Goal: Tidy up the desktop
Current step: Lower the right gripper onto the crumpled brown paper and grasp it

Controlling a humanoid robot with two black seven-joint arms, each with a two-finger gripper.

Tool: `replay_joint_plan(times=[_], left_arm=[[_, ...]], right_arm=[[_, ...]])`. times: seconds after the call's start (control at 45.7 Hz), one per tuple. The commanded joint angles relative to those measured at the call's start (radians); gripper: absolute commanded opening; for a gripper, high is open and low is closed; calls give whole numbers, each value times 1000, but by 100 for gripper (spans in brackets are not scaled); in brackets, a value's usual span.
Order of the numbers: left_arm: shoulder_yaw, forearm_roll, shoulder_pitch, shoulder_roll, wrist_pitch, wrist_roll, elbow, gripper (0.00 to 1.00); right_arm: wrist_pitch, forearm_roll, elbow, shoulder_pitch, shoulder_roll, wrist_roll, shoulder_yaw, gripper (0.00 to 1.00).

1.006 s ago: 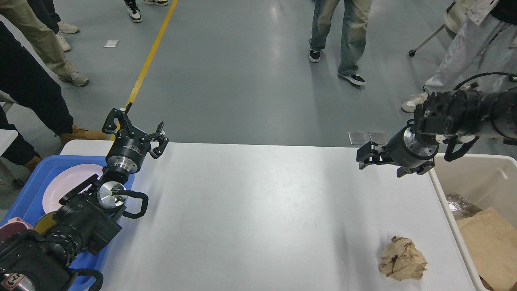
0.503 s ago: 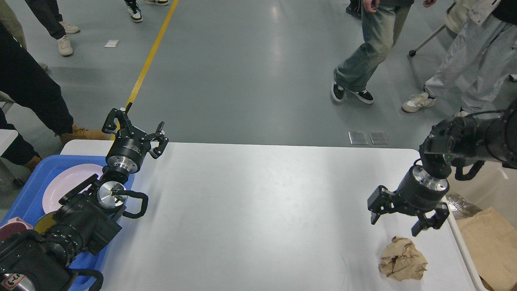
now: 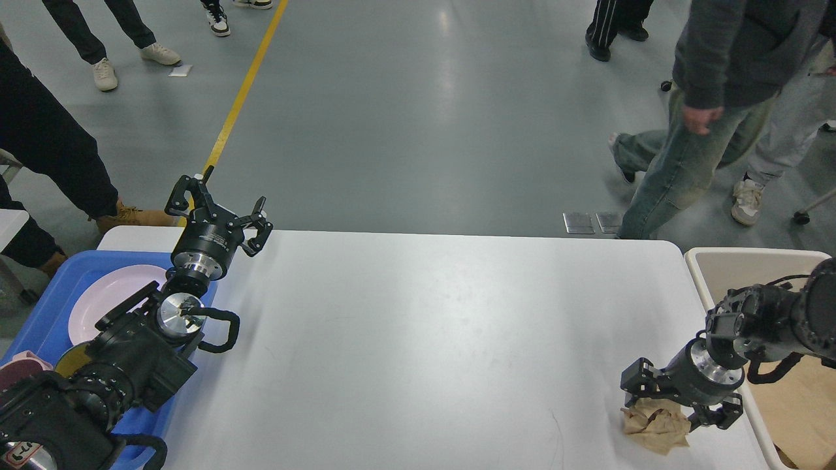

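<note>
The white desktop (image 3: 424, 339) fills the middle of the head view. A crumpled brown paper ball (image 3: 656, 431) lies near its front right corner. My right gripper (image 3: 677, 406) is down on top of the ball, open, with one finger on each side of it. My left gripper (image 3: 221, 205) is open and empty, held above the desktop's far left corner next to the blue tray.
A blue tray (image 3: 46, 313) at the left holds a pink plate (image 3: 108, 297). A beige bin (image 3: 751, 264) at the right edge holds brown paper (image 3: 793, 411). Several people stand and walk on the grey floor beyond the desktop.
My right gripper has come down from above the far right of the desktop to the paper ball and now straddles it. The left arm has not moved. People behind have walked.
</note>
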Motion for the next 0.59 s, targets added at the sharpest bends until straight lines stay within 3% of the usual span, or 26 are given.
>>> replay_joint_plan(times=[0.0, 0.066, 0.175, 0.24, 0.262, 0.284, 0.328, 0.568], left_arm=[[0, 0, 0, 0, 0, 0, 0, 97], [0, 0, 0, 0, 0, 0, 0, 97], [0, 0, 0, 0, 0, 0, 0, 97], [0, 1, 0, 0, 0, 0, 0, 97], [0, 0, 0, 0, 0, 0, 0, 97], [0, 0, 0, 0, 0, 0, 0, 97], [0, 0, 0, 0, 0, 0, 0, 97], [0, 0, 1, 0, 0, 0, 0, 97]], right_arm=[[-51, -1, -2, -21, 0, -1, 2, 100], [-68, -1, 3, -24, 0, -6, 3, 95], [-136, 1, 9, -31, -8, -6, 6, 72], [-184, 1, 21, -29, -20, -6, 7, 69], [-187, 1, 29, -26, -23, -6, 7, 62], [-187, 1, 38, -24, -26, -6, 7, 45], [-178, -1, 56, -17, -39, -6, 0, 0], [-144, -1, 86, 48, -79, -1, 14, 0]])
